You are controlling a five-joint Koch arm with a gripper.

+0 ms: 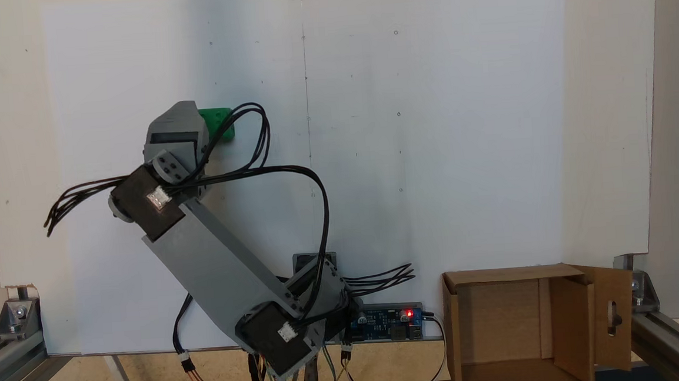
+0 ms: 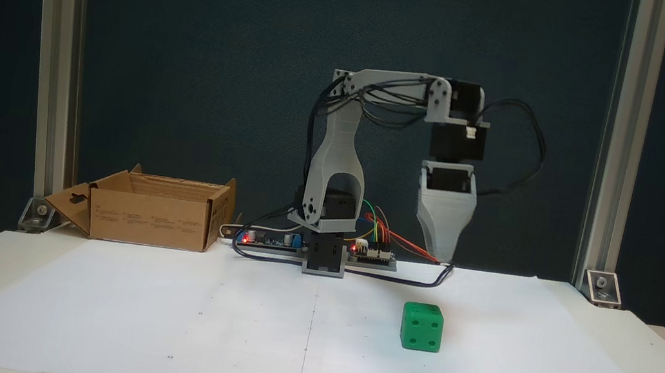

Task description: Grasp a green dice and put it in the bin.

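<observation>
The green dice point(image 2: 421, 326) lies on the white paper, right of the centre line in a fixed view. From above, the green dice point(image 1: 218, 123) pokes out from under the right edge of the gripper head. The gripper point(image 2: 441, 254) points straight down and hangs a short way above the dice, apart from it. Seen from above, the gripper point(image 1: 178, 129) hides its own tips. One tapered grey jaw faces the camera with the other behind it, so open or shut cannot be told. The bin point(image 2: 153, 210), a brown cardboard box point(image 1: 519, 327), stands beside the arm's base.
The arm's base point(image 2: 324, 257) and circuit boards point(image 2: 372, 254) with coloured wires sit at the back edge of the paper. Black cables point(image 1: 291, 176) loop off the arm. Aluminium frame posts point(image 2: 609, 141) stand at both back corners.
</observation>
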